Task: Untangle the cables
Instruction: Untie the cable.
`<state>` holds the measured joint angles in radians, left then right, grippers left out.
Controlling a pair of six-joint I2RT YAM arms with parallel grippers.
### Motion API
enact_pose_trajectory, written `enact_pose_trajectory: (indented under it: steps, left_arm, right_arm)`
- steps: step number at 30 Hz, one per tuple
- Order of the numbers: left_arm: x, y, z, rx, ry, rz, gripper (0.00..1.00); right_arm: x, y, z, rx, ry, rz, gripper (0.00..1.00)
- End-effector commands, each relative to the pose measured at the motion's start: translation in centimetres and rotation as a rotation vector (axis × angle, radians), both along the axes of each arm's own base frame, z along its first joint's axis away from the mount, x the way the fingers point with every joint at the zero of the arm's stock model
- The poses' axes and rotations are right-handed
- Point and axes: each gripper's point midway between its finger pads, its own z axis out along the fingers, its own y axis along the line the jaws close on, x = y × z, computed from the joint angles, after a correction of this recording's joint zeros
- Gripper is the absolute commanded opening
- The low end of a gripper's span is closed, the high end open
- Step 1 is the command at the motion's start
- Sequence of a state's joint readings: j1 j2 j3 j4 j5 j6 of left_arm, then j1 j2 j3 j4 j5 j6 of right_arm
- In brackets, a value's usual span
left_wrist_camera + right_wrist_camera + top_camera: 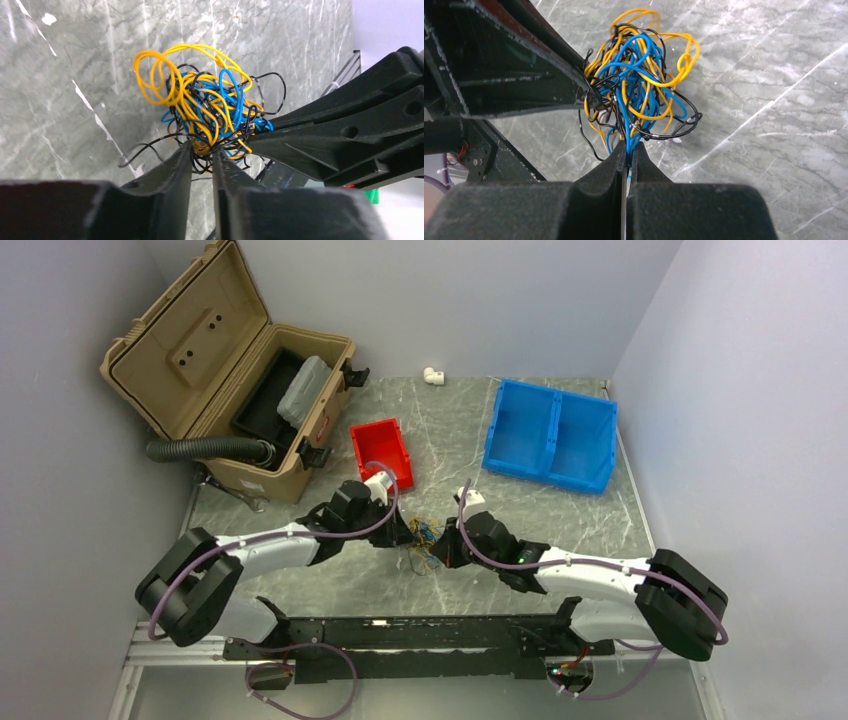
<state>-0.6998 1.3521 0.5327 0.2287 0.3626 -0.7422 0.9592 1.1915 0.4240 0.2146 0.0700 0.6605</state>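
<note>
Left wrist | cables (210, 107) a tangle just ahead of left gripper (202, 154), jaws nearly together around strands, hold uncertain | right gripper (628, 150) opposite, clamped on blue strand | tangle between both tips, equally near

The cables (210, 107), thin yellow, blue and black loops, sit bunched in one tangle
</note>
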Motion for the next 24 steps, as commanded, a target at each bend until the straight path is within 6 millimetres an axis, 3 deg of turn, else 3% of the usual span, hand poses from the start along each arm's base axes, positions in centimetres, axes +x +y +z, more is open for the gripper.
enact_pose_trajectory:
  steps: [1,4,8,14,19,24]
  left_arm:
    - [1.6,-1.6,2.3,-0.08,-0.063,-0.014,0.14]
    - [1.7,-1.2,1.7,-0.061,-0.059,-0.005,0.0]
    - [1.2,-0.6,0.4,-0.036,-0.042,0.002,0.0]
    - [0.4,0.0,-0.9,-0.021,-0.036,-0.017,0.0]
    - [0.1,-0.1,-1.1,-0.02,-0.038,-0.039,0.0]
    - [0.1,-0.3,-1.1,-0.019,-0.04,-0.055,0.0]
  right_arm:
    - [0.0,0.5,0.8,0.072,-0.002,-0.018,0.0]
    - [0.0,-0.6,0.1,0.05,0.015,-0.069,0.03]
    - [0.3,-2.9,-0.8,-0.003,0.021,-0.165,0.11]
    - [1.2,-5.9,0.1,-0.06,-0.033,-0.278,0.2]
    - [1.7,-6.5,1.3,-0.065,-0.094,-0.284,0.41]
    - [1.6,-5.7,1.5,-0.081,-0.1,-0.23,0.43]
